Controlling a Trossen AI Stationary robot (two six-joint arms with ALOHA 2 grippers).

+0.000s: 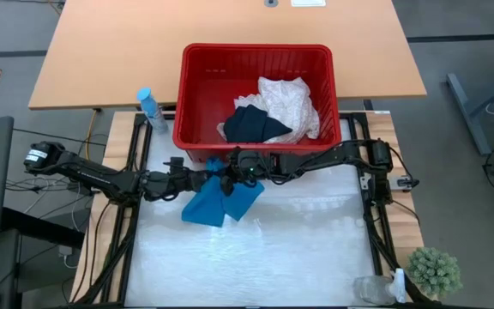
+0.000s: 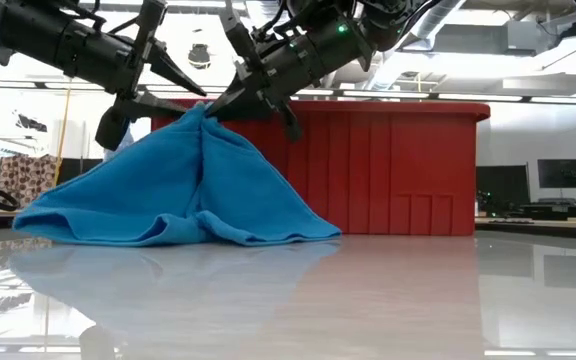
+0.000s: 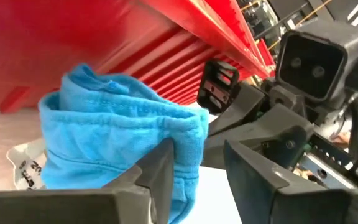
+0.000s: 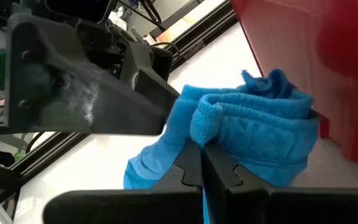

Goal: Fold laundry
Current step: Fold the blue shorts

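Turquoise-blue garment [image 1: 221, 202] lay on the white worktop [image 1: 264, 257] near its far edge, just in front of the red basket [image 1: 197, 94], its top bunched into a raised peak. Low view showed what the overhead could not: the cloth [image 2: 183, 185] hung tent-like from that peak, its lower edge spread on the surface. Overhead alone showed the basket's contents: cream-white lacy cloth [image 1: 292, 101] against the right wall, navy-black garment [image 1: 257, 125] partly over it toward the near wall.

Right gripper [image 1: 230, 167] reached in from the right along the basket's near wall, arm low and nearly level; its wrist view showed the fingers [image 4: 219, 171] pressed together, pinching a fold of the blue cloth [image 4: 253, 124]. Left gripper [image 1: 202, 178] came in from the left, arm stretched across the left frame rail. Its wrist view showed the fingers [image 3: 163, 171] spread apart, the blue cloth [image 3: 117, 130] lying against one finger, nothing clamped. In the low view the two grippers met at the peak, tips nearly touching.

Counted: three cloth items, one basket, two arms. On the worktop: one blue-capped bottle [image 1: 150, 107] by the basket's left corner; off it, one small green plant [image 1: 436, 270] past the near right corner.
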